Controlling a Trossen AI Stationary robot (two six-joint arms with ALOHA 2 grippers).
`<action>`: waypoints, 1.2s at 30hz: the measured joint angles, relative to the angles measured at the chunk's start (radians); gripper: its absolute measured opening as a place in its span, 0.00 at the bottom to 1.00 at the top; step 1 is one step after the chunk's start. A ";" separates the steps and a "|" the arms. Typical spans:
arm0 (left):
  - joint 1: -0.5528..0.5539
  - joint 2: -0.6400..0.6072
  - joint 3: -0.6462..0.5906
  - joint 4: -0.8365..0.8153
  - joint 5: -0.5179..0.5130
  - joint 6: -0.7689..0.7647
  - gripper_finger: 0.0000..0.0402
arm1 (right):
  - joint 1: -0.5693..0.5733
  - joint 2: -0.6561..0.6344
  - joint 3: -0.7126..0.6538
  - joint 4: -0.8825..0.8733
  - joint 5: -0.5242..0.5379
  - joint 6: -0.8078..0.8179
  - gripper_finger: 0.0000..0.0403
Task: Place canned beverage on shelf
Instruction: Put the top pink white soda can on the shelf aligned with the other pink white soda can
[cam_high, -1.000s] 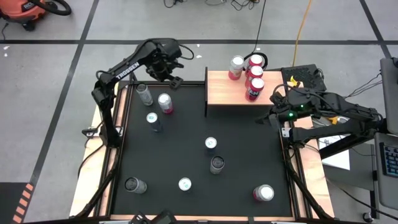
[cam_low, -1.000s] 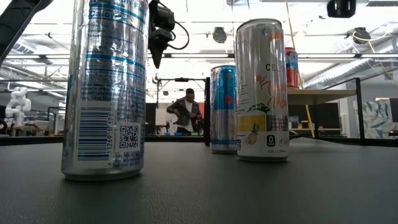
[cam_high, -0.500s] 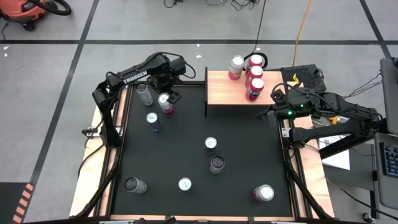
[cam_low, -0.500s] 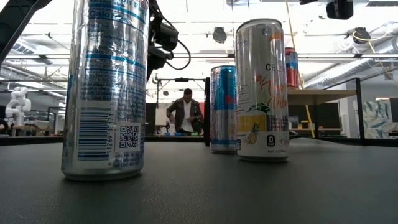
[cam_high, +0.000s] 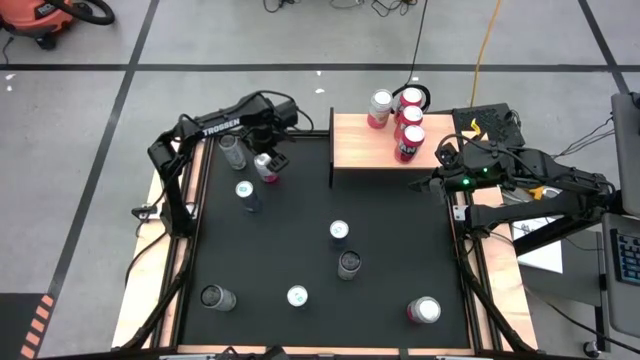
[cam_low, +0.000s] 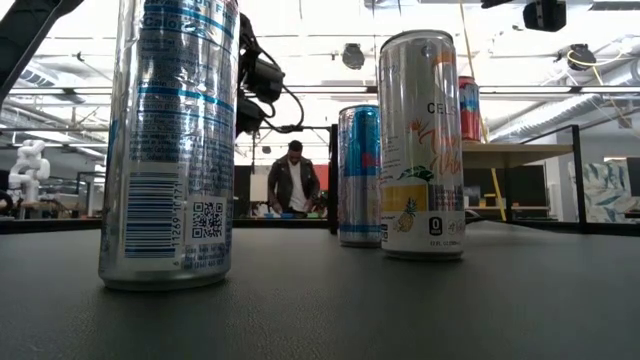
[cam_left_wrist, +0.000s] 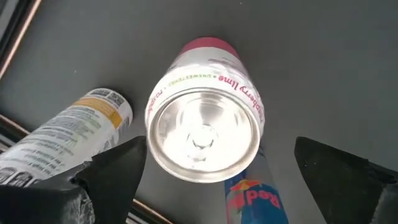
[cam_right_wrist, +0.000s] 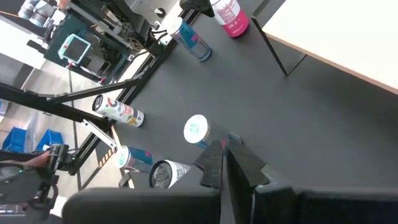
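Standing upright near the far left corner of the black table mat (cam_high: 390, 270), the pink-and-white slim aluminium can (cam_high: 266, 165) is the item being reached for; its long axis is vertical and its silver top faces the camera in the left wrist view (cam_left_wrist: 203, 138). The left gripper (cam_high: 262, 143) is positioned directly over this can with its fingers spread to their full width, one dark finger (cam_left_wrist: 118, 168) on each side of the can body and neither appearing to touch it, though the high view is too crowded there to confirm clearance. A silver can with an orange label (cam_high: 232, 151) stands just beside the pink can, and a blue can (cam_high: 246, 194) stands near it.

The small light-wood shelf board on a black metal frame (cam_high: 355, 145) lies to the right of the pink can, along the far edge, and bears four cans around its middle.

The right gripper (cam_high: 424, 186) waits in front of the shelf's right part, fingers pressed together and empty. Judgement: the left arm is plainly the nearer, and a straight descent and closure would secure the can.
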 joint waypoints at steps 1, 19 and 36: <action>0.000 0.000 -0.006 0.009 0.001 0.000 0.99 | 0.000 0.000 0.000 0.000 0.002 -0.001 0.00; -0.001 0.000 -0.034 0.087 0.009 0.038 0.81 | 0.000 0.000 0.000 0.000 0.049 -0.011 0.00; 0.000 0.007 -0.034 0.124 0.005 -0.018 0.80 | 0.000 0.000 0.000 0.024 0.049 -0.015 0.00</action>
